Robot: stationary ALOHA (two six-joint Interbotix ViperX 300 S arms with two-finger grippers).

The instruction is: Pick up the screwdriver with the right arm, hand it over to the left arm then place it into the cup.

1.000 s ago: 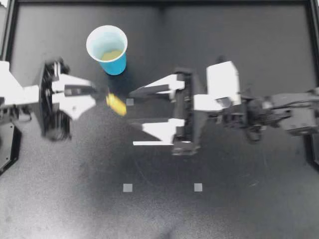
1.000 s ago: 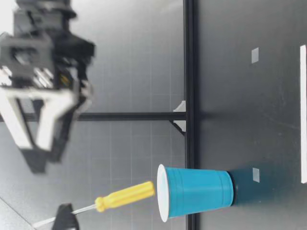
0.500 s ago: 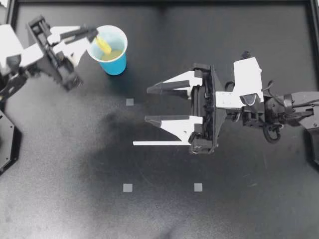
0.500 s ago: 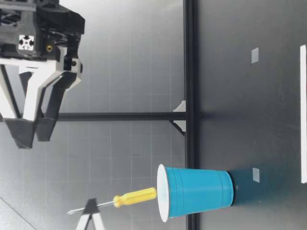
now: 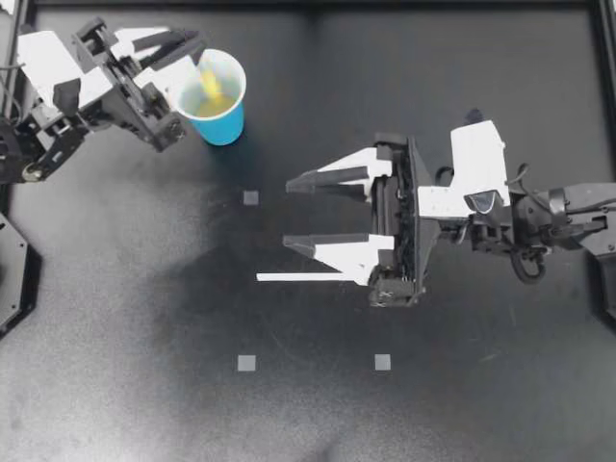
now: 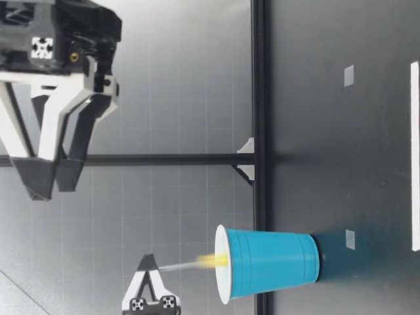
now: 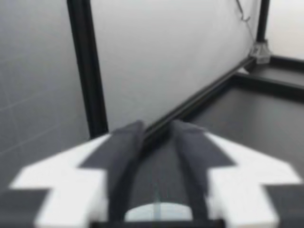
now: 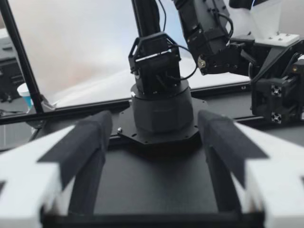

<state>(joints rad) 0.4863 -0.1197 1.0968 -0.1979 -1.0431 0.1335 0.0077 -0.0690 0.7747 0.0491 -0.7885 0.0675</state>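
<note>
1. The left gripper (image 5: 193, 40) is held high at the far-left part of the table (image 5: 144, 289). Its fingertips are over the edge of the blue cup (image 5: 225, 127), so that anything leaving them falls into the opening and not onto the table.
2. The screwdriver (image 5: 212, 83) is found just ahead of and below those fingertips. In the low view the screwdriver (image 6: 210, 262) is seen with its yellow handle at the mouth of the cup (image 6: 269, 262). Its thin shaft points back up toward the left gripper (image 6: 148, 260).
3. The left gripper is judged to be released. In the left wrist view its fingers (image 7: 126, 142) stand narrowly apart and the cup's rim and the screwdriver's thin shaft are seen between them.
4. The left wrist is held level with the fingers above the cup, a pose that lines the tool's long axis up with the cup's depth.
5. The right gripper (image 5: 288, 213) is held above the middle of the table, well apart from the cup. Its 2 fingers are spread wide, empty and pointed toward the left arm, which leaves the drop unobstructed.
6. The task is judged nearly done: only the settling of the screwdriver inside the cup is left.
</note>
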